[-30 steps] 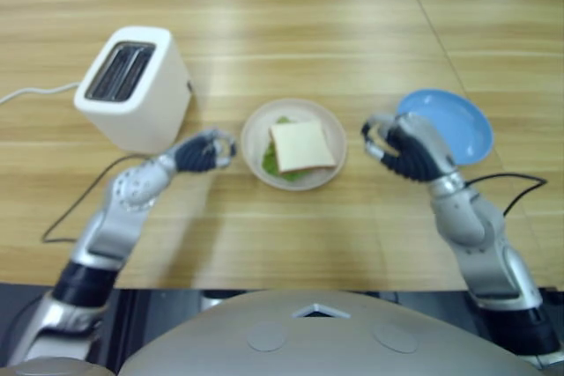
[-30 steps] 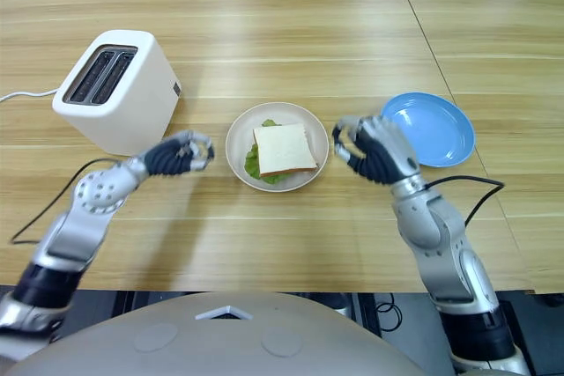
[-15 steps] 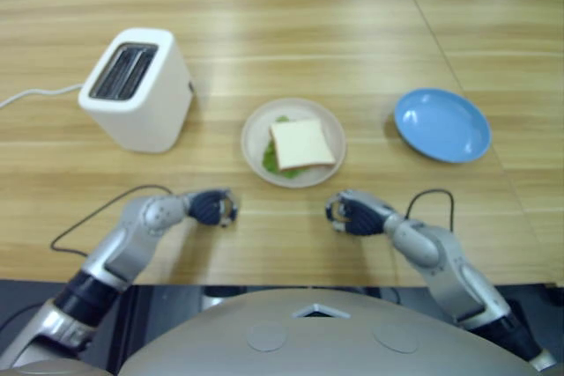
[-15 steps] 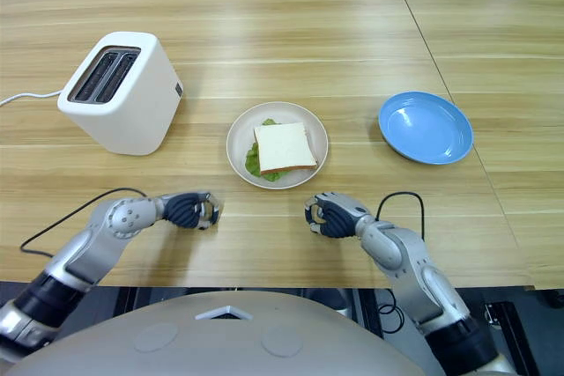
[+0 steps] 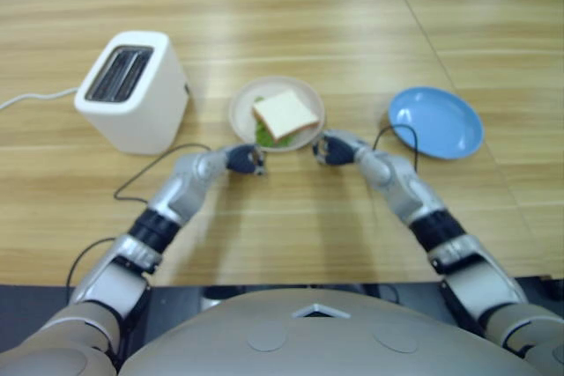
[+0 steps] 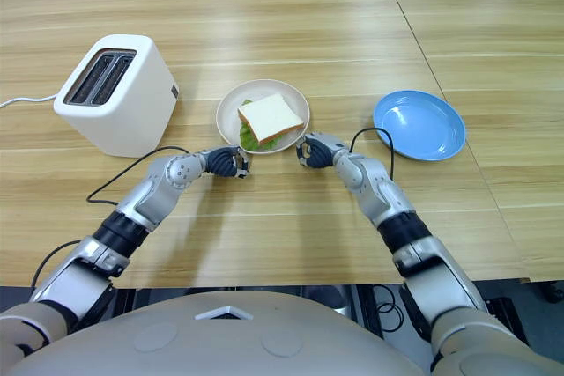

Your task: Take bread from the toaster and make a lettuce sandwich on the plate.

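A white toaster (image 6: 110, 94) stands at the left, its two slots dark. A cream plate (image 6: 231, 103) in the middle holds a sandwich: a white bread slice (image 6: 271, 118) on top, with green lettuce (image 6: 249, 136) showing under its near left edge. My left hand (image 6: 225, 163) rests on the table just in front of the plate's left side, fingers curled and holding nothing. At the plate's near right edge my right hand (image 6: 315, 151) is curled the same way, also holding nothing.
An empty blue plate (image 6: 418, 125) lies to the right of the sandwich. Black cables (image 6: 132, 173) loop over the table by both forearms, and a white cord (image 6: 22, 101) leaves the toaster to the left. Bare wood stretches behind the plates.
Both hands moved from near the table's front edge forward to the plate's near rim. The plate with the sandwich now sits a little farther back and left, and is turned.
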`<state>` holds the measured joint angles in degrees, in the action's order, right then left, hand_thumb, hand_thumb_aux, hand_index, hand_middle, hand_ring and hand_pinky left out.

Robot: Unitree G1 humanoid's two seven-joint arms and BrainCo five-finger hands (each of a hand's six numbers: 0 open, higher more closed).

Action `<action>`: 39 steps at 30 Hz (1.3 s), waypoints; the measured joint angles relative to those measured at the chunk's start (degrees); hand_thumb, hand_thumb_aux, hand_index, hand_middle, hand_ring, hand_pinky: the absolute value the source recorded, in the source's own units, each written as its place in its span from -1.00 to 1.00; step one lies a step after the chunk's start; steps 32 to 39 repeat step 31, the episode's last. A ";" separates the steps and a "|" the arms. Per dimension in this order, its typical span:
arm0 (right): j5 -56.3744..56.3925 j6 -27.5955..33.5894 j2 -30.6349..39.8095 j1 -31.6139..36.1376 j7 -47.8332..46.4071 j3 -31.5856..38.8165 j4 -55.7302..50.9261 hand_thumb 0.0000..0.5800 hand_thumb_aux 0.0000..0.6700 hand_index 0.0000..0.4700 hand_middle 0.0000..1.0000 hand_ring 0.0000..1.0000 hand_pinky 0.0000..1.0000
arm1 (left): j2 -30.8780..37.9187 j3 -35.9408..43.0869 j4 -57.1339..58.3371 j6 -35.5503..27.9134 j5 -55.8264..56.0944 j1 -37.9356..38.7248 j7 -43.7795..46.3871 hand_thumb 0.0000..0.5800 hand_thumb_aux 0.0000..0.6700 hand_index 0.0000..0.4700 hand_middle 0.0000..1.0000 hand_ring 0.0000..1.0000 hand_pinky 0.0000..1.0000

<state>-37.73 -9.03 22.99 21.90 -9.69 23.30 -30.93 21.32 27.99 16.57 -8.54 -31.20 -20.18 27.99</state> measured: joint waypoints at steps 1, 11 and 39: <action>-0.34 -0.73 -0.11 1.20 1.95 0.44 -2.28 -1.00 -1.00 -1.00 -0.84 -0.84 -0.84 | -0.48 -0.27 1.78 0.34 0.02 -0.84 -1.45 -0.01 -0.42 -0.43 1.00 1.00 1.00; 1.74 -4.01 5.85 -9.31 9.47 -4.59 10.17 -1.00 -1.00 -1.00 -1.00 -1.00 -1.00 | 1.23 -11.50 -0.58 -1.74 1.67 1.98 -13.66 -1.00 -1.00 -1.00 -1.00 -1.00 -1.00; 42.87 -10.22 -10.41 -16.04 4.15 -28.83 19.65 -1.00 -1.00 -1.00 -1.00 -1.00 -1.00 | -17.69 -32.40 0.70 15.40 33.93 1.11 -20.34 -1.00 -1.00 -1.00 -1.00 -1.00 -1.00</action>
